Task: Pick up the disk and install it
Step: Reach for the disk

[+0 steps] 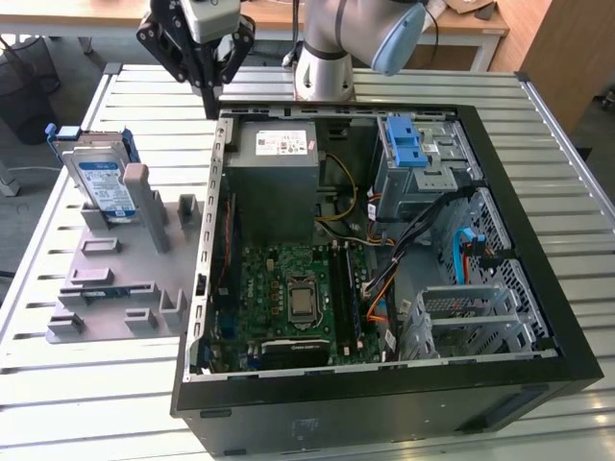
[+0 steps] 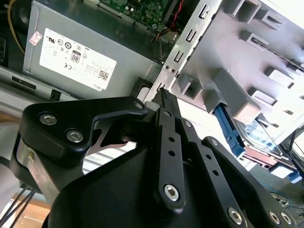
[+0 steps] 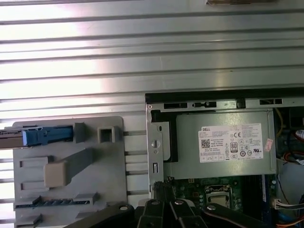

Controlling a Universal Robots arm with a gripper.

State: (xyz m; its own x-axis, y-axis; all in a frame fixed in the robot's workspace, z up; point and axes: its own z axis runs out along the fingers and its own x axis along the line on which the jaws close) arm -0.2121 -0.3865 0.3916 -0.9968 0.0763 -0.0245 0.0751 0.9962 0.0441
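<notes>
Exterior view's left holds the disk (image 1: 104, 184), apart from the hand (image 1: 209, 106), which is pressed together on nothing

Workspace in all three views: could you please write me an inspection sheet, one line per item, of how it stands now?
Surface: slatted metal table, carrying a grey fixture plate and an open computer case.
Job's things: the disk stands tilted in the fixture plate, not yet installed.
Clutter: power supply box and drive cage with a blue latch, both inside the case.
Grippers: gripper shut and empty, at the case's edge near the power supply box, apart from the disk.
Cables: black, orange and blue cables lie loose inside the case.
Surroundings: wooden desk behind the table.
</notes>
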